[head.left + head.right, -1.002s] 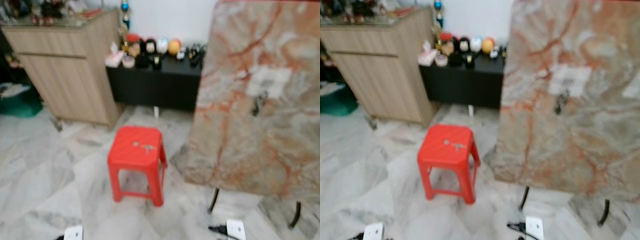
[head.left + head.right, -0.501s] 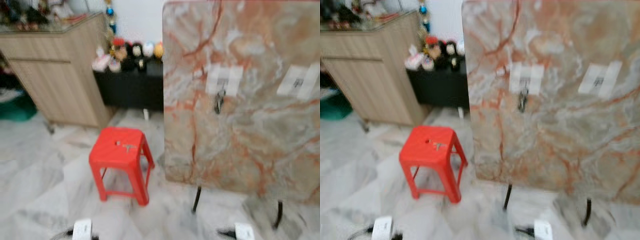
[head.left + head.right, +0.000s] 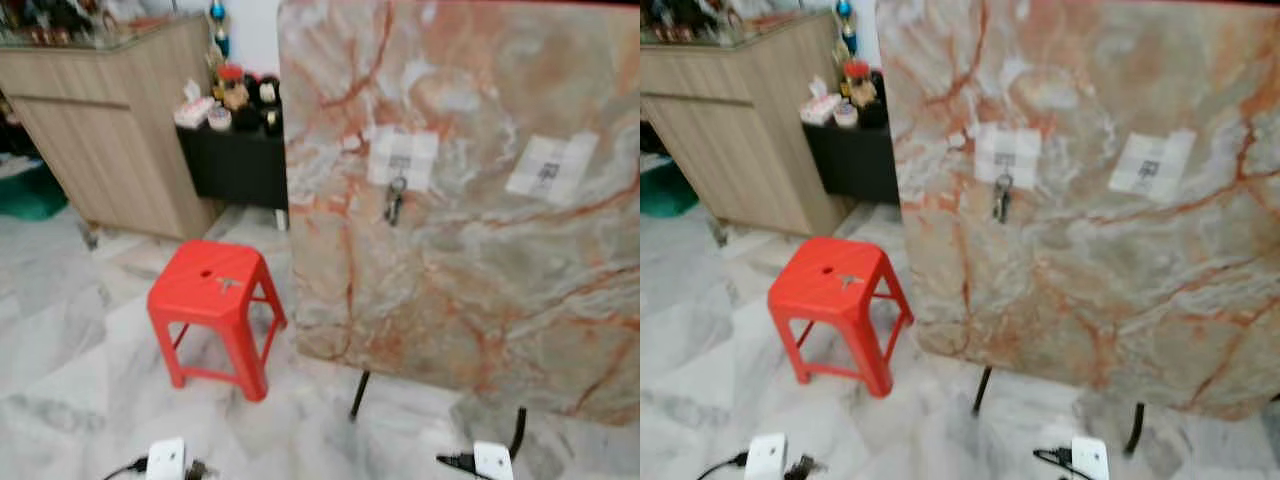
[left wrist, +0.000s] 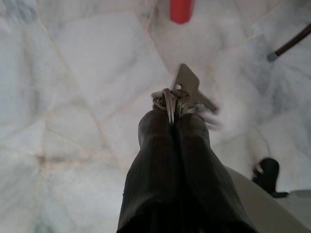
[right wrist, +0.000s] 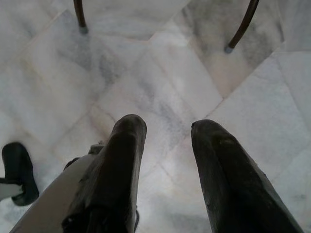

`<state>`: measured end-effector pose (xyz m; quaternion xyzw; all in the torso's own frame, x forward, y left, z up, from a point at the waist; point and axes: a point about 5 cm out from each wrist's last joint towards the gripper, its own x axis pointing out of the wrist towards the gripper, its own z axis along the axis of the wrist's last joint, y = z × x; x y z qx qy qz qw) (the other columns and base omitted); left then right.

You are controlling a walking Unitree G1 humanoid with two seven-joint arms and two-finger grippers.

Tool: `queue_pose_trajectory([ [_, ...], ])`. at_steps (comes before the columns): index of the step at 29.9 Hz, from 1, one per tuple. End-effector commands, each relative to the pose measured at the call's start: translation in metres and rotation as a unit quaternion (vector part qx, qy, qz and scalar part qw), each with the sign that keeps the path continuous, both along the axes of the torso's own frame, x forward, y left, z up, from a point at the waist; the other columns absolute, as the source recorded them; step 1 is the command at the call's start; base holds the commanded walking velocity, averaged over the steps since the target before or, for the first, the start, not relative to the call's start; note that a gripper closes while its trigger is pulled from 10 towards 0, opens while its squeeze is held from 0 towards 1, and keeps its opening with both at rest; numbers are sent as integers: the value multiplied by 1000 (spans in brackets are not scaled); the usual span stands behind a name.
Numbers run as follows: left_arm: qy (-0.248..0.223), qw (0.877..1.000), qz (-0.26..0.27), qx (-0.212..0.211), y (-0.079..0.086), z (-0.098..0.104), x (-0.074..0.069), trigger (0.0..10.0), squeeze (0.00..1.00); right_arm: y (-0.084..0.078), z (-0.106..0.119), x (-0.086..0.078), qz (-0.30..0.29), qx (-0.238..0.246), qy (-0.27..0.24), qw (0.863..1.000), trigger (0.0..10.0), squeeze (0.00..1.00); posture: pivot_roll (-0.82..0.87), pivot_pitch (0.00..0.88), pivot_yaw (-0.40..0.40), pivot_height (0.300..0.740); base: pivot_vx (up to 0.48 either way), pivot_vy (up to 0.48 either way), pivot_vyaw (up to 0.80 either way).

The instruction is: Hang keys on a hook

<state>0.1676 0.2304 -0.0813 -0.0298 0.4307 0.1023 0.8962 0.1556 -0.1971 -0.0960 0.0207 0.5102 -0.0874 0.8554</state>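
Down low over the pale marble floor (image 4: 73, 73), the left claw (image 4: 174, 119) has its two black fingers pressed together on a bunch of keys (image 4: 182, 94). The ring and a flat silver key stick out past the tips.

The right claw (image 5: 167, 128) also hangs above the floor, and its fingers are spread apart with nothing between them. Two thin dark legs (image 5: 80, 14) of the board stand on the tiles past it.

On the right side of the room is a big marble board (image 3: 470, 260) with orange streaks, standing upright on those thin dark legs. Two pale patches are stuck on it, and each has a small hook. The left hook (image 3: 399, 165) has another set of keys (image 3: 393, 205) hanging from it. The right hook (image 3: 546, 170) looks bare, but it is small and blurry.

Left of the board, a red plastic stool (image 3: 210, 295) stands on the floor, with a small key (image 3: 227, 285) lying on its seat. Farther back are a wooden cabinet (image 3: 110, 130) and a low black shelf (image 3: 235, 160) with little things on top.
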Motion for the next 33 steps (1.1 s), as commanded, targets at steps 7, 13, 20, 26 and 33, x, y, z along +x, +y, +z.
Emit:
queue_pose_trajectory([
  [7, 3, 1000, 13, 3, 13, 2, -1, 10000, 0, 7, 0, 3, 3, 16, -7, 1000, 10000, 0, -15, 28, 0, 740, 0, 0, -412],
  [13, 3, 1000, 11, 7, 13, 3, -1, 10000, 0, 8, 1, 4, 10, 14, -5, 1000, 10000, 0, -13, 31, -2, 740, 0, 0, -775],
  [20, 1, 1000, 9, 9, 13, 3, -1, 10000, 0, 8, 1, 6, 13, 13, -6, 1000, 10000, 0, -14, 32, -1, 740, 0, 0, -770],
  [26, 8, 999, -15, 31, 13, 3, 0, 10000, 0, 10, 1, 6, 15, 14, -5, 1000, 10000, 0, -13, 31, 0, 740, 0, -122, -763],
  [33, 5, 1000, -12, 24, 9, 2, -2, 10000, 0, 11, 1, 5, 15, 15, -3, 1000, 10000, 0, -13, 29, -1, 740, 0, -176, -763],
])
